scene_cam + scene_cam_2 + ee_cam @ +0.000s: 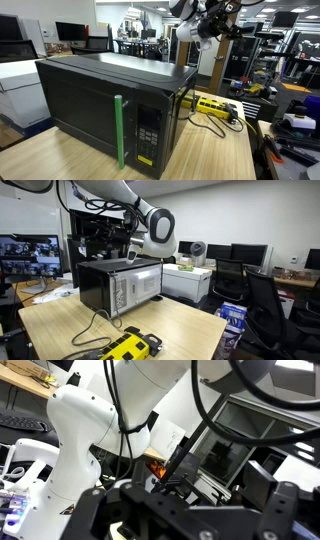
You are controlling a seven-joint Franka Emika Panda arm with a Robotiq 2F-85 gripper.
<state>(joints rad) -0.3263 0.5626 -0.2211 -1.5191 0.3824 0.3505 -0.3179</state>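
Observation:
A black microwave [105,95] with a green door handle [119,130] stands shut on a wooden table [215,150]; it also shows in an exterior view [120,285]. My gripper [212,22] hangs high in the air above and behind the microwave's back corner, touching nothing. In an exterior view it is the dark mass [102,232] over the microwave's top. In the wrist view the two black fingers stand wide apart with nothing between them [190,510], and the camera looks at my own white arm [85,430].
A yellow power strip [218,107] with a black cable lies on the table beside the microwave, also seen in an exterior view [130,345]. Office chairs [265,295], desks with monitors [248,253] and a white box [185,280] stand around the table.

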